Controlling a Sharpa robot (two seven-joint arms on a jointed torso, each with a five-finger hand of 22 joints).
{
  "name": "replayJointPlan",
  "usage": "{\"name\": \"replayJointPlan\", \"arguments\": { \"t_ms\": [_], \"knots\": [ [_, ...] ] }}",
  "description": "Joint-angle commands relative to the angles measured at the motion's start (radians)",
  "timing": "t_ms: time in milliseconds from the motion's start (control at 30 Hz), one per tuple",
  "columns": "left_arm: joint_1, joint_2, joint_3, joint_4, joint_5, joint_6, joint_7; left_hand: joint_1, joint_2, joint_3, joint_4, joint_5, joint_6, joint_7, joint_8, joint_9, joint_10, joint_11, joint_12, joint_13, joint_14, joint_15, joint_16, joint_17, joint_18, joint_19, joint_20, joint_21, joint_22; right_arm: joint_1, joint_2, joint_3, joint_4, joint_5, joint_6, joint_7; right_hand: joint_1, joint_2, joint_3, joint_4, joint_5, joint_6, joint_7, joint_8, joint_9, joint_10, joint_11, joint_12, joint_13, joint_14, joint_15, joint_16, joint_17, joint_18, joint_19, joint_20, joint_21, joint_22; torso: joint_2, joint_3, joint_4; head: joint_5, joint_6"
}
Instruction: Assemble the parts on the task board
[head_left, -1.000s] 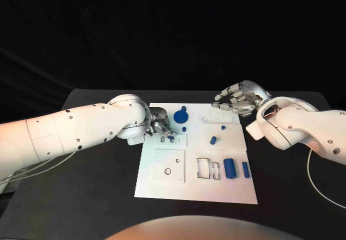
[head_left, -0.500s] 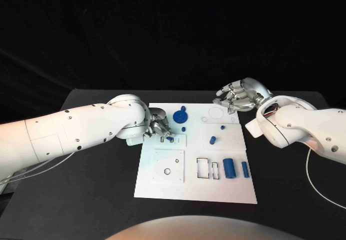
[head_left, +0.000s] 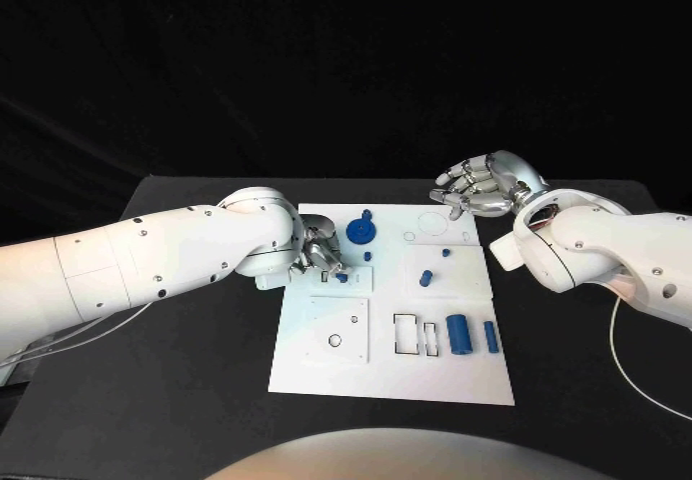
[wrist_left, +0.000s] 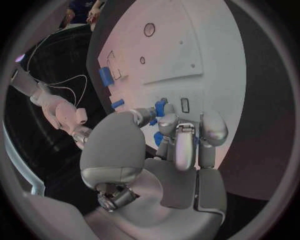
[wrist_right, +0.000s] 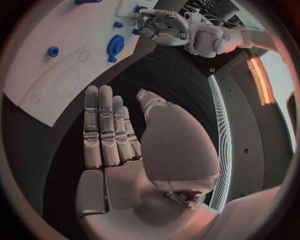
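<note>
- Black table (head_left: 173, 380), dark backdrop behind; white board (head_left: 389, 375) lies at the table's middle, long side running front to back.
- Left hand (head_left: 320, 254): at the board's left edge, toward its far end, fingers curled down above the board. In the left wrist view a small blue part (wrist_left: 160, 107) sits at the fingertips (wrist_left: 167, 122), just beside a small rectangular slot; whether it is gripped or only touched, cannot tell.
- Right hand (head_left: 483, 190): raised off the board's far right corner, holding nothing. In the right wrist view its fingers (wrist_right: 103, 125) lie straight side by side, thumb apart.
- Blue disc (head_left: 361, 233): far end of the board, left of centre, near the left hand.
- Blue peg (head_left: 426, 279): board's middle, right of centre, standing alone.
- Blue cylinder (head_left: 460, 335): right side of the board, toward the near end, lying beside the rectangular cut-outs.
- Blue bar (head_left: 490, 337): just beside the cylinder, along the board's right edge.
</note>
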Motion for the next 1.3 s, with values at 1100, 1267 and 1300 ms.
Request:
{"name": "replayJointPlan", "arguments": {
  "t_ms": [1100, 1267, 1300],
  "knots": [
    [-0.001, 0.004, -0.001, -0.003, -0.021, 0.042, -0.011, -0.009, 0.003, 0.222, -0.215, 0.01, 0.008, -0.005, 0.001, 0.001, 0.01, 0.0, 0.002, 0.002, 0.066, -0.01, 0.004, 0.106, -0.02, 0.01, -0.003, 0.008, 0.005, -0.005, 0.002, 0.0, -0.002, 0.034, -0.004, 0.024, -0.006, -0.019, 0.008, -0.001, 0.0, -0.025, 0.005, 0.014, 0.001, -0.009, 0.014, -0.007, -0.051, -0.004, 0.011, -0.042, 0.002, 0.01, 0.007, 0.012, -0.033, -0.038, -0.001, 0.0004, -0.0007, 0.004, -0.009],
    [-0.001, 0.003, -0.001, -0.001, -0.023, 0.045, -0.012, -0.012, 0.003, 0.226, -0.217, 0.013, 0.01, -0.005, 0.001, 0.001, 0.013, 0.0, 0.004, 0.005, 0.066, -0.01, 0.004, 0.107, -0.021, 0.012, -0.003, 0.009, 0.007, -0.005, 0.001, 0.0, -0.002, 0.035, -0.003, 0.024, -0.005, -0.018, 0.008, -0.001, 0.0, -0.026, 0.005, 0.014, 0.001, -0.009, 0.014, -0.007, -0.051, -0.004, 0.011, -0.042, 0.002, 0.01, 0.007, 0.012, -0.033, -0.038, 0.0, 0.0006, -0.0016, 0.004, -0.011],
    [-0.001, 0.003, -0.001, -0.001, -0.023, 0.045, -0.012, -0.012, 0.003, 0.226, -0.217, 0.013, 0.01, -0.005, 0.001, 0.001, 0.013, 0.0, 0.004, 0.005, 0.066, -0.01, 0.004, 0.107, -0.021, 0.012, -0.003, 0.009, 0.007, -0.005, 0.001, 0.0, -0.002, 0.035, -0.003, 0.024, -0.005, -0.018, 0.008, -0.001, 0.0, -0.026, 0.005, 0.014, 0.001, -0.009, 0.014, -0.007, -0.051, -0.004, 0.011, -0.042, 0.002, 0.01, 0.007, 0.012, -0.033, -0.038, -0.001, 0.0003, -0.0012, 0.004, -0.011]
  ]
}}
